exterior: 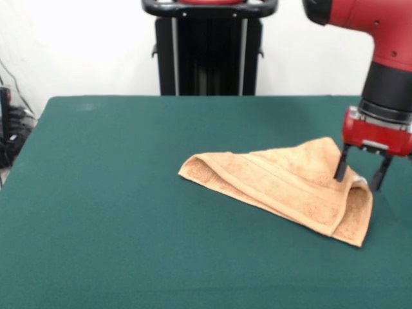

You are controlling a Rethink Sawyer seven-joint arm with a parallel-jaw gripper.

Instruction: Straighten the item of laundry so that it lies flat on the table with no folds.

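Note:
The orange-tan terry towel lies folded into a rough triangle on the dark green table, right of centre. Its layers overlap, with a flat woven band running along the lower fold and a point at the front right. A small white tag shows at its right edge. My gripper hangs from the red and black arm at the right, down at the towel's right corner. Its two dark fingers are spread apart, one over the towel's edge, the other just beyond it. Nothing is held between them.
The robot's black pedestal stands at the table's far side in the middle. Dark cables hang by the wall at the far left edge. A white wall lies behind.

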